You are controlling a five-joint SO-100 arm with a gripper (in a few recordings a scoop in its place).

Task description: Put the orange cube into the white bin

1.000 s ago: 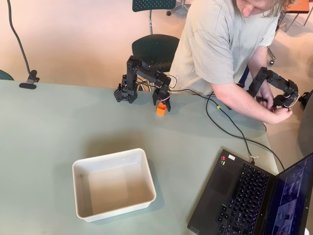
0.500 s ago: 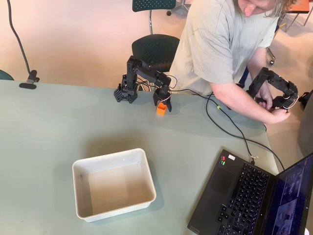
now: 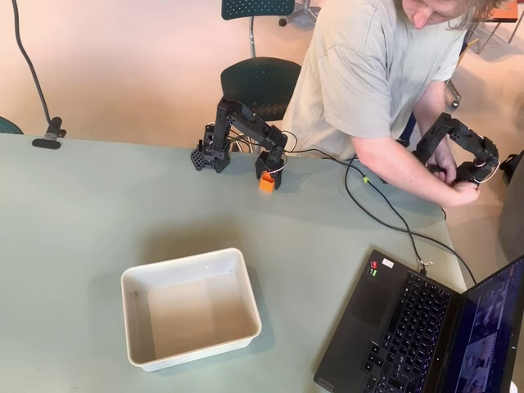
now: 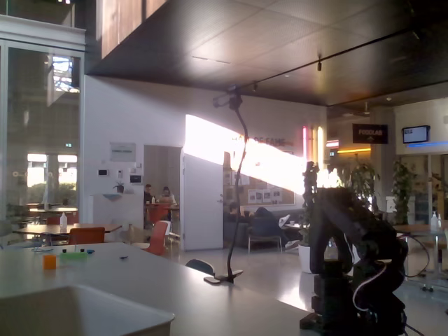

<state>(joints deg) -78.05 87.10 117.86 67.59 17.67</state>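
Note:
In the overhead view the small orange cube [image 3: 267, 183] is at the table's far edge, right under the tip of my black gripper [image 3: 268, 175]. The jaws point down and close around the cube's top, so only its lower part shows. The white bin [image 3: 190, 307] lies toward the near left, well away from the gripper, with nothing in it. In the fixed view the bin's rim [image 4: 91, 302] fills the bottom left. The arm [image 4: 357, 266] stands there as a dark shape at the right, its fingers hidden.
An open laptop [image 3: 413, 327] occupies the near right corner, and a black cable [image 3: 385, 214] runs from it toward the arm's base. A person [image 3: 368, 74] leans in behind the table's far right. A gooseneck stand [image 3: 47, 135] is at the far left edge.
The arm has come down, and the gripper has shifted slightly left, closing around the cube. The bin has not moved.

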